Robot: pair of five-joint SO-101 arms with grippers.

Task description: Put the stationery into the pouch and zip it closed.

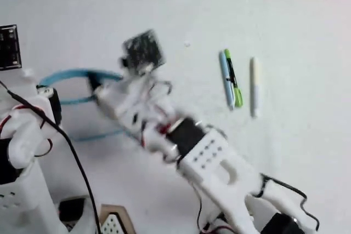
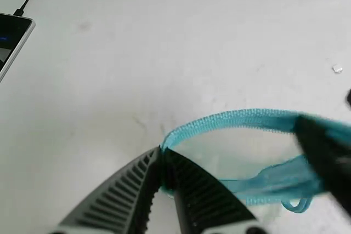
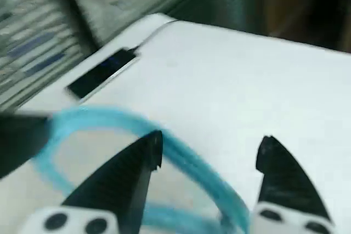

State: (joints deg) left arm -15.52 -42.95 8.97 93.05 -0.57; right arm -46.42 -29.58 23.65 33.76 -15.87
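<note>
Right gripper [image 3: 211, 137] stood wide open, one jaw on each side of the blue zip rim of the pouch [image 3: 109, 119], not clamping it. Just beyond, the left gripper [image 2: 163, 160] was pinched tight on the rim's end, and the mouth gaped in a loop between the two. Three pens [image 1: 235, 80] lay side by side on the worktop [image 1: 285, 20], well apart from both grippers. Past the left gripper sat a black device [image 1: 7, 46].

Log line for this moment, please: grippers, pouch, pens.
left gripper: shut on teal-rimmed clear pouch, unzipped | right gripper: open over pouch rim | blue pen, green marker, white marker: on table, outside pouch
</note>
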